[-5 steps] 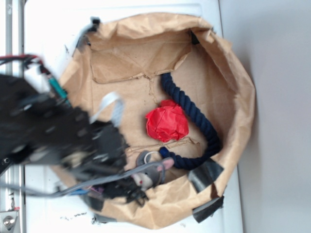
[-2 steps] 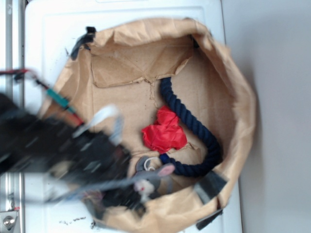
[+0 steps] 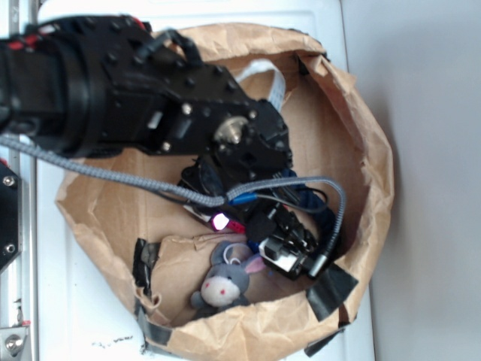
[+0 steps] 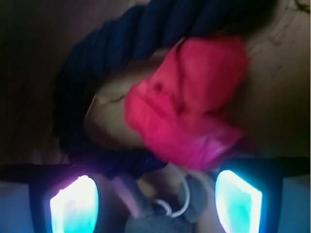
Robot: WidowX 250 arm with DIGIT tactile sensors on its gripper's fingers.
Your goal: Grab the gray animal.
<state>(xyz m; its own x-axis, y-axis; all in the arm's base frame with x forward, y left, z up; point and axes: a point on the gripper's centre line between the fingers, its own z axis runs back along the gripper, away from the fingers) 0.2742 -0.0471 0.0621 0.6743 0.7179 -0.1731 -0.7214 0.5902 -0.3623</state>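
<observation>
The gray animal (image 3: 223, 283) is seen lying near the lower wall of the brown paper bag (image 3: 373, 177), just beside the gripper (image 3: 289, 252). In the wrist view the fingers (image 4: 75, 204) are spread apart, nothing being held, with the red paper ball (image 4: 189, 109) and navy rope (image 4: 87, 77) beyond.

Soft cloth, crumpled paper, matt black plastic

The gray animal (image 3: 223, 284) is fuzzy plush; the brown bag (image 3: 376, 173) is creased matt paper with glossy black tape (image 3: 328, 285); the rope (image 4: 121, 43) is coarse twisted fibre; the red ball (image 4: 192, 99) is crumpled paper.
</observation>
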